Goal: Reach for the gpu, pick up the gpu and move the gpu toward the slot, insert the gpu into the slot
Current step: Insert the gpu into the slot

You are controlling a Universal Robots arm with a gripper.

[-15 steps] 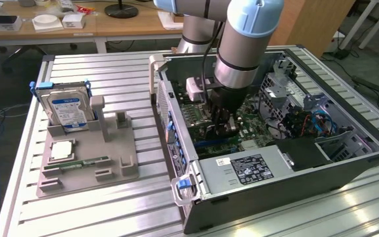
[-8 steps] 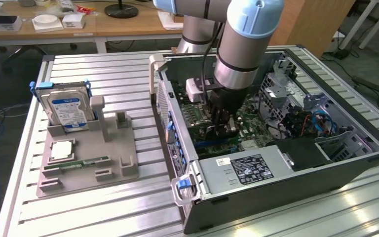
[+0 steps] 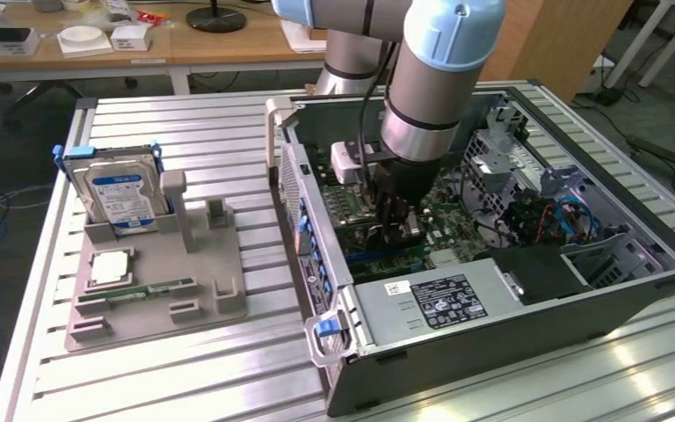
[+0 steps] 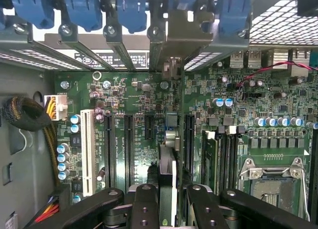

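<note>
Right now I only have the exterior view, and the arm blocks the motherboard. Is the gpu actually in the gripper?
Observer: Yes. The wrist view shows the gripper closed on the gpu, which is seen edge-on between the fingers.
Operator: Which slots is it among?
Observer: It runs parallel between a short black slot and a long black slot.
Operator: What's at its far end?
Observer: A silver bracket sits at the case's rear wall, next to the blue latches. I cannot tell whether the card is seated.
</note>
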